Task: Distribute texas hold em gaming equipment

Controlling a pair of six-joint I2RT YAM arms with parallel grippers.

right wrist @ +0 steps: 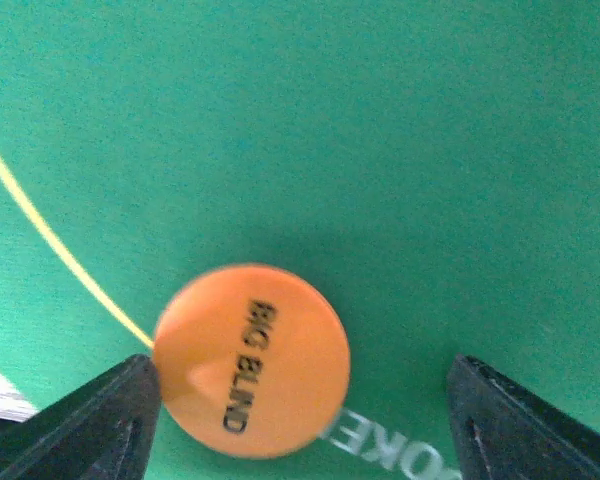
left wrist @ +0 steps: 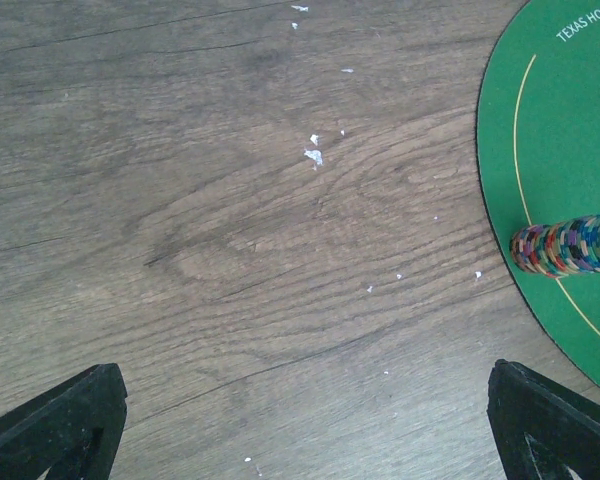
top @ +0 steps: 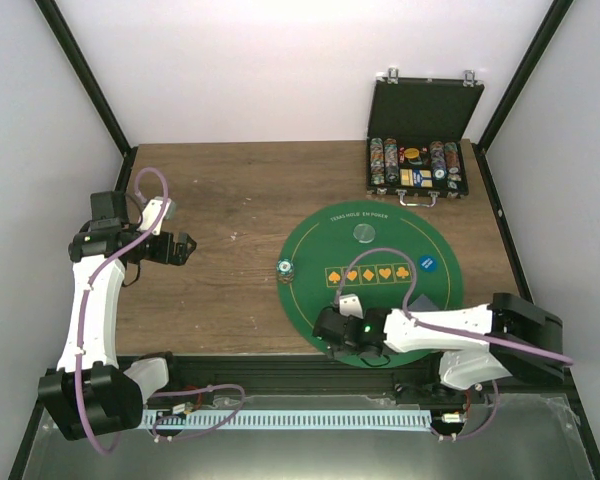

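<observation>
Down at the near rim of the green mat (top: 380, 215), the right gripper (right wrist: 302, 410) is hanging low over the felt, its fingers spread wide and clamping nothing. An orange disc (right wrist: 252, 360) lettered BIG BLIND is lying flat on the felt inside that gap, just beside the finger on the picture's left; whether the two are touching I cannot tell. From above, the disc is hiding under the gripper's body.

Off to the left, the left gripper (top: 180, 248) is hovering over the bare wooden table (top: 230, 190), jaws gaping and holding nothing, well apart from every piece. A stack of striped chips (top: 285, 268) is standing on the mat's left rim; the left wrist view is cutting off one end of it.

Beyond the right arm a grey-blue card (top: 427, 300) is peeking out, partly covered by a purple cable (top: 380, 255). A blue disc (top: 428, 264) is lying just past it, and a grey disc (top: 363, 233) is sitting farther up the felt.

At the far right a black case (top: 425, 105) is standing open with its lid upright, its tray holding rows of chips on edge. The items in the tray's middle are too small to make out.
</observation>
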